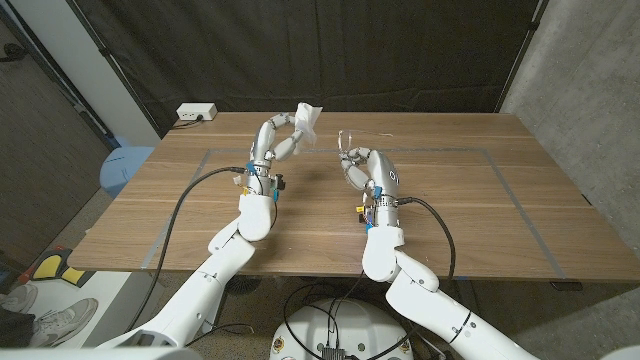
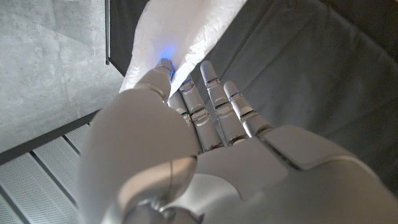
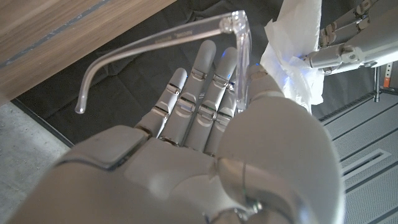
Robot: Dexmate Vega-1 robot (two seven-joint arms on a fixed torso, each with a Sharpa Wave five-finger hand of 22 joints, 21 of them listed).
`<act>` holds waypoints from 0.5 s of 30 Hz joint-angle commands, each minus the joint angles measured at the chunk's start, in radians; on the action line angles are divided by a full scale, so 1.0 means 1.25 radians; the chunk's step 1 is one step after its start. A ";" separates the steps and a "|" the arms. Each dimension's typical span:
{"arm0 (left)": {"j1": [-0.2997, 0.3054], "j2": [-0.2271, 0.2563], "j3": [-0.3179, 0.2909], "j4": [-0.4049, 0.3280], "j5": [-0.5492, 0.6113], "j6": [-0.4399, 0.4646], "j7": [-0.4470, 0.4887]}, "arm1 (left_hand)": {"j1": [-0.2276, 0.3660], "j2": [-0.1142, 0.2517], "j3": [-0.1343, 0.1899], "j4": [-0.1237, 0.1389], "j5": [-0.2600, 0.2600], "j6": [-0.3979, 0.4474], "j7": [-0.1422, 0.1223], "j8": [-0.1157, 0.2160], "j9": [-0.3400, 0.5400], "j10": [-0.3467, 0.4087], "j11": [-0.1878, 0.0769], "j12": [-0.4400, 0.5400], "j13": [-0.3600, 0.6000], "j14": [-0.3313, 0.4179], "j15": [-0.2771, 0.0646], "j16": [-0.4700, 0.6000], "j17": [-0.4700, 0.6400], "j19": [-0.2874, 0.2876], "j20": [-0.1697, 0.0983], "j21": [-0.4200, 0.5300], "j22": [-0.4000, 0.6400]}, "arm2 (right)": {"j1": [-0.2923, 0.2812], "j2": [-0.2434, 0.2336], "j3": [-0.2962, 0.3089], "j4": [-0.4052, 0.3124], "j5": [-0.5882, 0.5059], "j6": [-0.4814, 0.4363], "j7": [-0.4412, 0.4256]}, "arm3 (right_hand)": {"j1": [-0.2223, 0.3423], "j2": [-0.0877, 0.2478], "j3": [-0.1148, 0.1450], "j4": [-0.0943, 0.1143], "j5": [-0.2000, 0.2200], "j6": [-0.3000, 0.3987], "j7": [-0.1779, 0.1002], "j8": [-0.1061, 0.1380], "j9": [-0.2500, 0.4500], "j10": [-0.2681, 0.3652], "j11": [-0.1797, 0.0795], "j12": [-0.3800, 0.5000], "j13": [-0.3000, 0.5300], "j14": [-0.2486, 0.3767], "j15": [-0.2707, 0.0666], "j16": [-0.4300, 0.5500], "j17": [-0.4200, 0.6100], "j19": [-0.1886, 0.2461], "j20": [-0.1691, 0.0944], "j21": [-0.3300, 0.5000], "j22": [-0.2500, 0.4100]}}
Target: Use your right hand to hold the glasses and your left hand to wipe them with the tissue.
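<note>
- Clear plastic-framed glasses (image 3: 239, 43) gripped in right robot hand (image 1: 362, 170), raised over surface (image 1: 480, 215) centre.
- White crumpled tissue (image 1: 308, 120) pinched in left robot hand (image 1: 275, 140), just beside the lenses, leftward.

Head camera overlooks table (image 1: 450, 200); wrist cameras hug hands, sharing tissue (image 2: 180, 37).

You have an open gap between the tissue (image 1: 309, 121) and the clear glasses (image 1: 352, 143); only a white power strip (image 1: 196, 113) sits on the counter (image 1: 480, 210), far-left corner.
</note>
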 commanded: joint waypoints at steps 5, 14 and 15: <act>0.008 -0.018 -0.039 -0.067 -0.220 0.079 -0.359 | 0.006 -0.002 -0.014 0.003 0.008 0.006 0.004 -0.007 0.003 0.014 -0.016 -0.002 0.004 0.020 -0.125 0.014 0.020 0.022 -0.006 0.020 0.006 | 0.020 0.072 -0.024 0.022 -0.052 -0.152 -0.025 | 0.022 0.012 0.004 -0.001 -0.003 0.032 -0.018 0.003 0.008 0.008 0.009 -0.002 0.005 0.008 -0.072 0.007 0.007 -0.004 -0.016 0.008 0.002; 0.012 -0.043 -0.049 -0.092 -0.201 0.133 -0.382 | 0.016 0.003 -0.018 0.011 0.014 -0.004 0.032 -0.037 0.006 0.008 0.003 -0.015 0.013 0.067 -0.117 0.007 0.029 0.142 -0.024 0.094 0.010 | 0.033 0.073 -0.038 0.041 -0.070 -0.156 -0.042 | 0.023 0.013 0.004 -0.001 -0.004 0.033 -0.015 0.004 0.010 0.008 0.009 -0.004 0.007 0.007 -0.072 0.007 0.009 -0.005 -0.015 0.013 0.002; 0.012 -0.046 -0.050 -0.093 -0.200 0.139 -0.383 | 0.014 0.001 -0.018 0.012 0.014 -0.005 0.034 -0.041 0.007 0.004 0.003 -0.018 0.014 0.072 -0.115 0.002 0.026 0.162 -0.027 0.104 0.008 | 0.033 0.072 -0.038 0.040 -0.069 -0.155 -0.040 | 0.023 0.013 0.004 -0.002 -0.004 0.033 -0.016 0.004 0.010 0.008 0.009 -0.004 0.007 0.007 -0.072 0.007 0.010 -0.004 -0.015 0.014 0.002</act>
